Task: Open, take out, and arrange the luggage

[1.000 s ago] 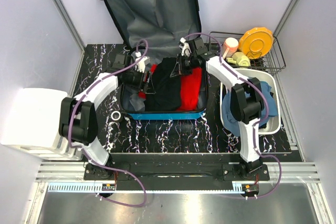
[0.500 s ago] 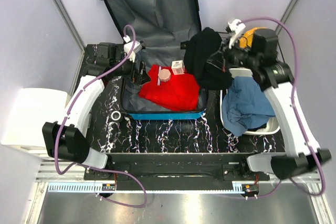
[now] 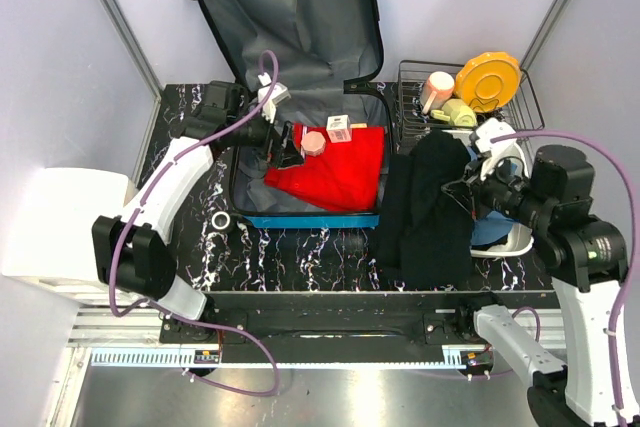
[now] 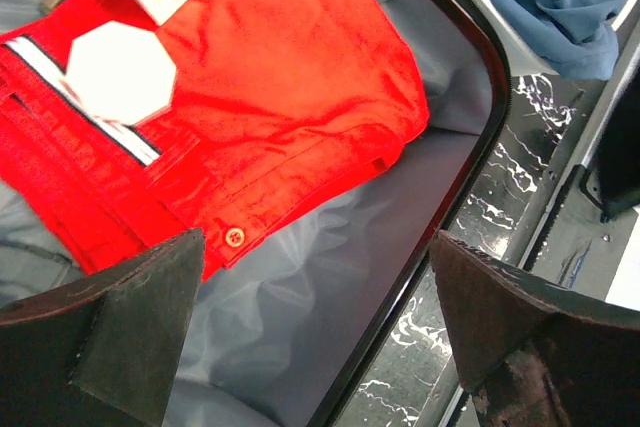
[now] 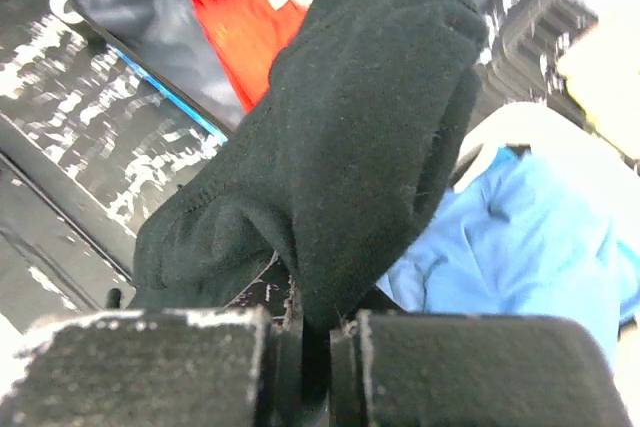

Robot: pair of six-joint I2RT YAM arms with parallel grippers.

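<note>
The blue suitcase (image 3: 290, 22) lies open, its grey-lined lid leaning on the back wall. In its base lie red trousers (image 3: 335, 167), a round pink item (image 3: 313, 141) and a small box (image 3: 339, 128). My left gripper (image 3: 284, 147) is open and empty above the trousers (image 4: 260, 87), over the grey lining (image 4: 300, 317). My right gripper (image 3: 466, 190) is shut on a black garment (image 3: 430, 212), which hangs in the air between the suitcase and the white bin (image 3: 520, 237). The garment (image 5: 350, 157) fills the right wrist view, pinched between the fingers.
The white bin at right holds blue clothing (image 3: 490, 222), also seen in the right wrist view (image 5: 530, 247). A wire basket (image 3: 525, 107) behind it holds a yellow disc (image 3: 488, 79) and small items. A white box (image 3: 60, 237) stands at left. A small wheel of the suitcase shows against the black marbled table.
My right arm swung the black garment from above the suitcase's right rim down and toward me, beside the bin. My left gripper moved right, over the red trousers.
</note>
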